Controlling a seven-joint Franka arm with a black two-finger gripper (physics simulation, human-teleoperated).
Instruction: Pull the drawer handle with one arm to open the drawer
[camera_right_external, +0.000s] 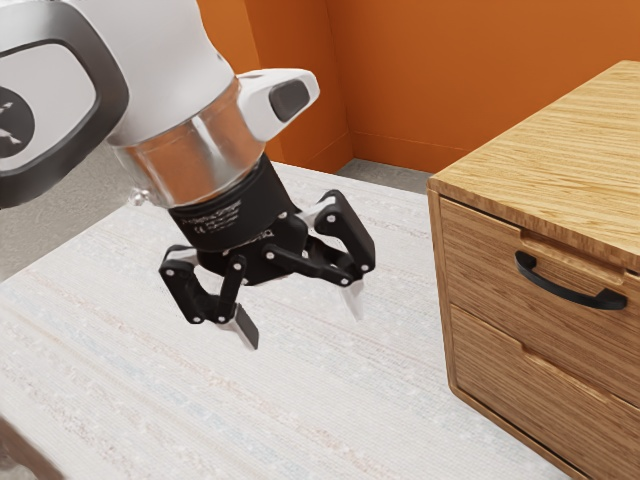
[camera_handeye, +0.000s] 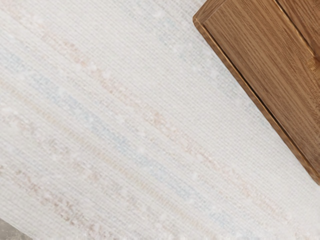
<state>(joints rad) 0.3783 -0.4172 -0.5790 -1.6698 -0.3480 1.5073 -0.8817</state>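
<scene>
- My arm (camera_right_external: 190, 120) enters from the upper left of the exterior view.
- Centre: gripper (camera_right_external: 300, 320) spread wide, holding nothing, above the pale table (camera_right_external: 110, 390).
- Right: wooden cabinet (camera_right_external: 560, 150). The top drawer (camera_right_external: 485, 245) sits flush, and its black handle (camera_right_external: 570, 285) is well apart from my gripper.
- The wrist view shows the cabinet's corner (camera_handeye: 265, 60) on the table (camera_handeye: 115, 130).

Orange walls (camera_right_external: 450, 60) meeting at a corner. Grey floor (camera_right_external: 385, 172) at their base. Pale, faintly striped counter (camera_right_external: 120, 380).
</scene>
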